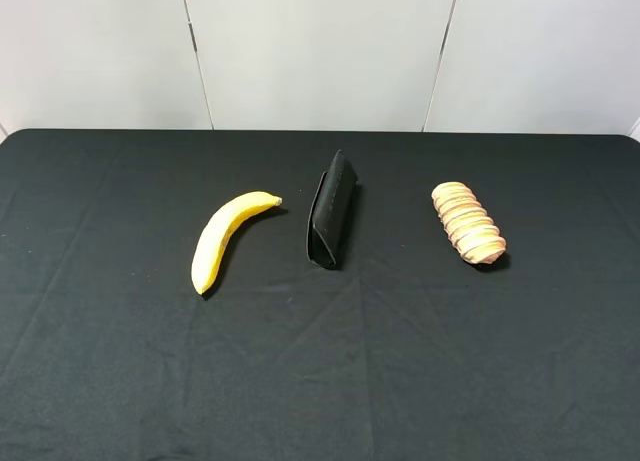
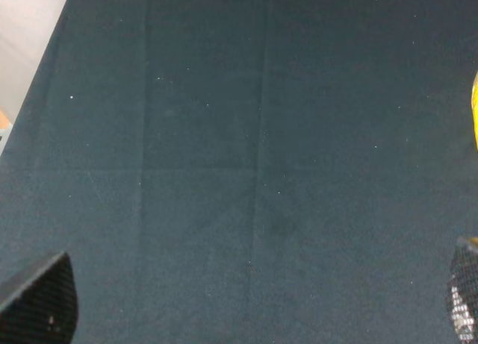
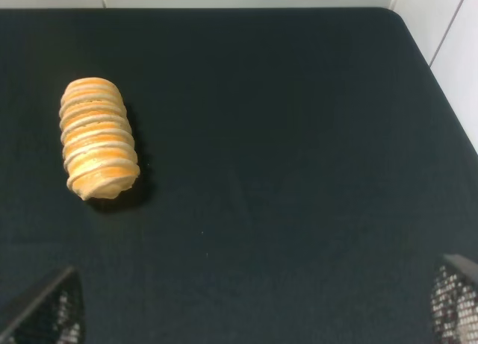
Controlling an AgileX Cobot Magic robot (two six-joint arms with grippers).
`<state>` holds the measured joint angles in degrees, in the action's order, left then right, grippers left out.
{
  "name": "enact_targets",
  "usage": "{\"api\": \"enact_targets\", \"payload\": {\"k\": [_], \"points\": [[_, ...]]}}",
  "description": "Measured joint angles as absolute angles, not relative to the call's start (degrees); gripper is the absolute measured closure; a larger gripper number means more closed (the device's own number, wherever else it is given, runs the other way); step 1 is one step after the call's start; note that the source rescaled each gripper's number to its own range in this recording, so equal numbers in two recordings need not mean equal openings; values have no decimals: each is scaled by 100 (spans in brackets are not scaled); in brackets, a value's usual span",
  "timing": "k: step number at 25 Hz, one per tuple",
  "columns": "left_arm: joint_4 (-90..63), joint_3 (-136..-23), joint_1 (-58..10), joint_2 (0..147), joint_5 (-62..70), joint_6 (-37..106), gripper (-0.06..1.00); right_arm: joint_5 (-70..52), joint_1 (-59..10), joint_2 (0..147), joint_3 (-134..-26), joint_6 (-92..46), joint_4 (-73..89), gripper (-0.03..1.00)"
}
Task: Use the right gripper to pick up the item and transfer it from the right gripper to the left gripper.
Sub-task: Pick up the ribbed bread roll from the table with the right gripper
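The item (image 1: 468,222), a tan-and-cream ridged loaf with brown grooves, lies on the black tablecloth at the right of the exterior view. It also shows in the right wrist view as the item (image 3: 98,138), well ahead of the right gripper (image 3: 258,307) and off to one side of it. That gripper is open, with only its two fingertips (image 3: 45,314) at the frame's corners and nothing between them. The left gripper (image 2: 254,303) is open too, over bare cloth, with a fingertip (image 2: 41,303) at each corner. Neither arm shows in the exterior view.
A yellow banana (image 1: 226,237) lies left of centre, and a sliver of the banana (image 2: 474,109) shows in the left wrist view. A black folded case (image 1: 331,210) stands in the middle. The table's right edge (image 3: 441,83) meets a white wall.
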<state>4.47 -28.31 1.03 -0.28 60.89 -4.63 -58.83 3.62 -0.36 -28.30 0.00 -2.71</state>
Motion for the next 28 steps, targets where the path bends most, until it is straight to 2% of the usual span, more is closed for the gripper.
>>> {"api": "enact_targets", "payload": {"k": [23, 28], "points": [[447, -2831, 103, -28, 6089, -463, -4, -5883, 362, -31, -2830, 0, -238, -3], [447, -2831, 103, -28, 6089, -463, -4, -5920, 362, 737, -3171, 0, -65, -3]]}}
